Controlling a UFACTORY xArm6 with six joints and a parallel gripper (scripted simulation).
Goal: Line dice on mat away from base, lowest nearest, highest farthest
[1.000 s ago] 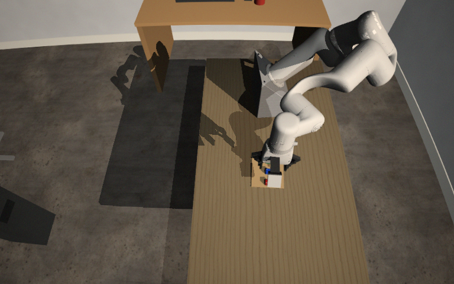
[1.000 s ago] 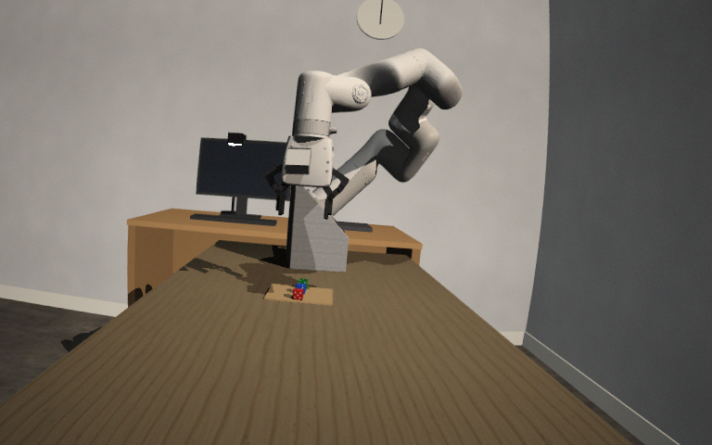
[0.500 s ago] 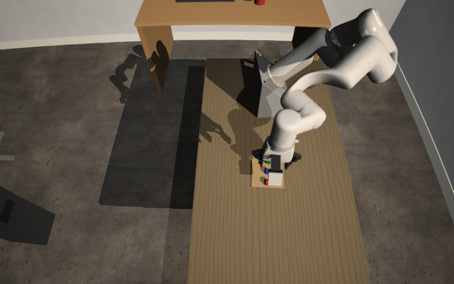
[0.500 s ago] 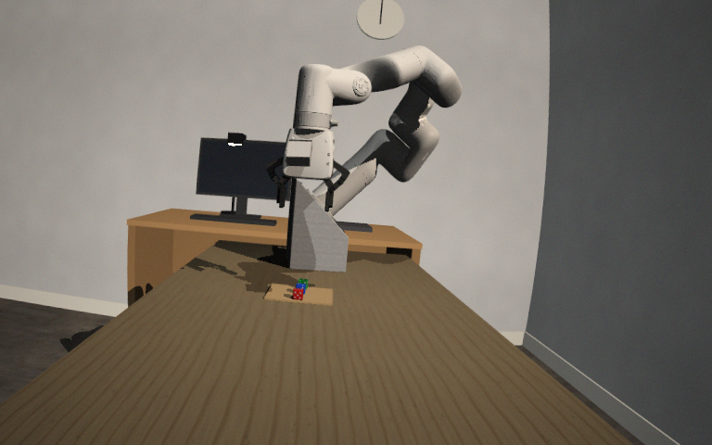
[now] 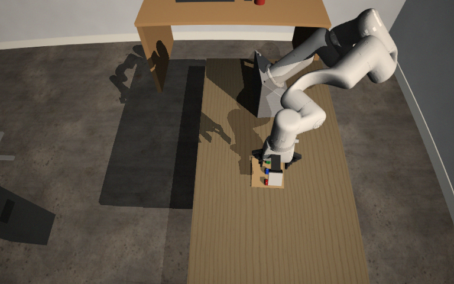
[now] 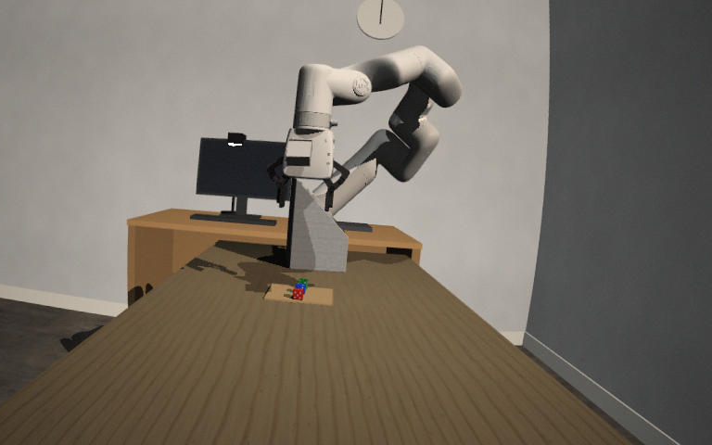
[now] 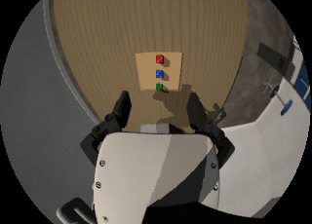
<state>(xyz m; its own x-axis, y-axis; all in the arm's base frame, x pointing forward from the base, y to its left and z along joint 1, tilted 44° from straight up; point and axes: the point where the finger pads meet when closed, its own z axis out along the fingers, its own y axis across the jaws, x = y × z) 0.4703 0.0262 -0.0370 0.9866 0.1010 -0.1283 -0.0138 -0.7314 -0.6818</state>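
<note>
dim light, hard-edged dark shadows

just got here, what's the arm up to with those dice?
The arm isn't holding anything: its gripper is open above the table. On the mat, three dice stand apart in a roughly straight row leading away from the base: green die nearest, blue die in the middle, red die farthest. The row looks laid out, but I can't confirm the number order from here.
</note>
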